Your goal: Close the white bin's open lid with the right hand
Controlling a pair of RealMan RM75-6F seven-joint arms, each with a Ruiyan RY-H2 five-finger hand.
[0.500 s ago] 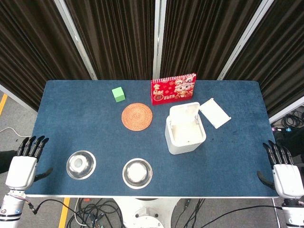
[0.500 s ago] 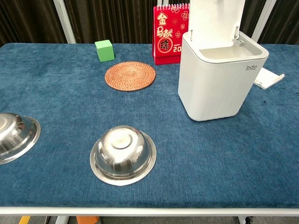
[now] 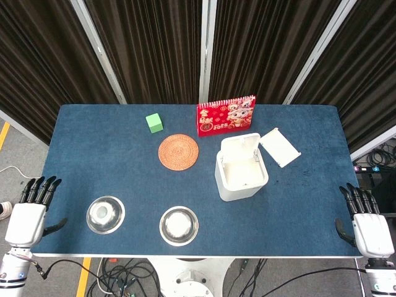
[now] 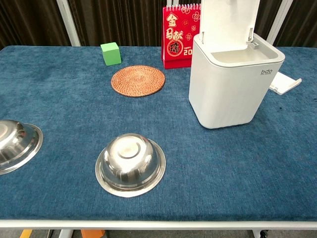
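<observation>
The white bin (image 3: 242, 175) (image 4: 230, 89) stands right of the table's middle with its lid (image 3: 243, 146) (image 4: 228, 20) raised upright at the far side, its inside showing. My right hand (image 3: 365, 223) hangs off the table's right front corner, fingers apart, holding nothing, far from the bin. My left hand (image 3: 30, 213) sits off the left front corner, also with fingers spread and nothing in it. Neither hand shows in the chest view.
On the blue table (image 3: 111, 161): a red calendar (image 3: 226, 115) behind the bin, a flat white piece (image 3: 279, 147) to its right, a woven coaster (image 3: 178, 151), a green cube (image 3: 154, 122), and two upturned steel bowls (image 3: 105, 214) (image 3: 179, 225) near the front edge.
Both hands have hardly moved. The bin and its lid stand as before.
</observation>
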